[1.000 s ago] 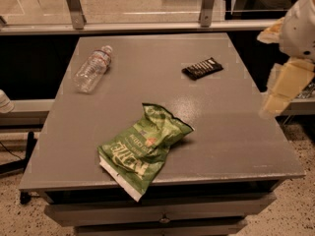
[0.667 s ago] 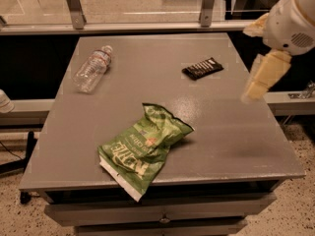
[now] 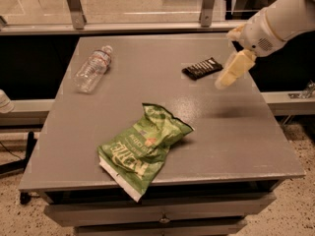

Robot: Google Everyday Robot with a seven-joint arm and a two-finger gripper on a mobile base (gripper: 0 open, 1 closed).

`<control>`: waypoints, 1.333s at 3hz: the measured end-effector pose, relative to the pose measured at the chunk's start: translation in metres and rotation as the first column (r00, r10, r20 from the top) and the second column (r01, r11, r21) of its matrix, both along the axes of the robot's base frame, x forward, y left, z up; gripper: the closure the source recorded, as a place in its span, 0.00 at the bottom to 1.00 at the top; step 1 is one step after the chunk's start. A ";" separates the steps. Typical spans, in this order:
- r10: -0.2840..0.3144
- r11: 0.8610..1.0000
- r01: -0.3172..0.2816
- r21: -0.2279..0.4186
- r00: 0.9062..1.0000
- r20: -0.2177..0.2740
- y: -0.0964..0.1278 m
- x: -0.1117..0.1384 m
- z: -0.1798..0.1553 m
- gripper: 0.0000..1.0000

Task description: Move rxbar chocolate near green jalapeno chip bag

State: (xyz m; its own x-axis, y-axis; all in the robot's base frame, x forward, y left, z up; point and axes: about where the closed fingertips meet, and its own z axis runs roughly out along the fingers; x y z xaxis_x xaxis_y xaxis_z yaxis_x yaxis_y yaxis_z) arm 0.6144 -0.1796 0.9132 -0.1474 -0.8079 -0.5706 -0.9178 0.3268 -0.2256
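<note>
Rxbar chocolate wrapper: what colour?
Black with white lettering on the rxbar chocolate, in the camera view; the hand is just right of it.

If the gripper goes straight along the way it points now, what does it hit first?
Probably bare table, just right of the rxbar chocolate. The gripper hangs over the table's right side, pointing down and left. The bar's right end sits near that line, but depth is unclear.

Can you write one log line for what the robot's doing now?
claw: hovering right of rxbar chocolate | rxbar chocolate: flat on table, back right | green jalapeno chip bag: front middle
</note>
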 end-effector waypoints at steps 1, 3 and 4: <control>-0.050 0.994 0.051 0.095 0.999 -0.014 0.000 0.036 -0.027 0.00; -0.151 0.971 0.151 0.186 0.988 -0.015 -0.005 0.084 -0.066 0.00; -0.183 0.960 0.185 0.211 0.983 -0.030 -0.002 0.097 -0.083 0.00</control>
State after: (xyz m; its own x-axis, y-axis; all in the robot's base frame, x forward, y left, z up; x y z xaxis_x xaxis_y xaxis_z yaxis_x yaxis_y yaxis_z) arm 0.7110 -0.1819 0.8306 -0.2886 -0.6267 -0.7239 -0.8390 0.5297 -0.1241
